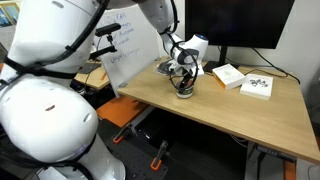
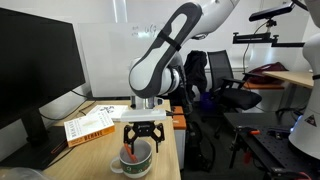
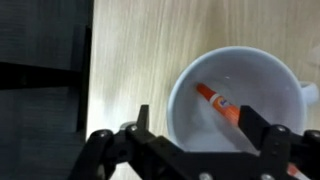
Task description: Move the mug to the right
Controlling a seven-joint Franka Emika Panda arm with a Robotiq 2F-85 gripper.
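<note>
The mug is a small round whitish mug standing on the wooden table. An orange marker lies inside it. In the wrist view my gripper is open right above the mug. One finger is outside the rim on the left and the other is over the inside of the mug. In both exterior views the gripper points straight down onto the mug, its fingertips at rim height. I cannot tell whether the fingers touch the wall.
Two flat books lie on the table beyond the mug. A whiteboard leans at one table end and a dark monitor stands behind. A book and a monitor are on the same side of the mug.
</note>
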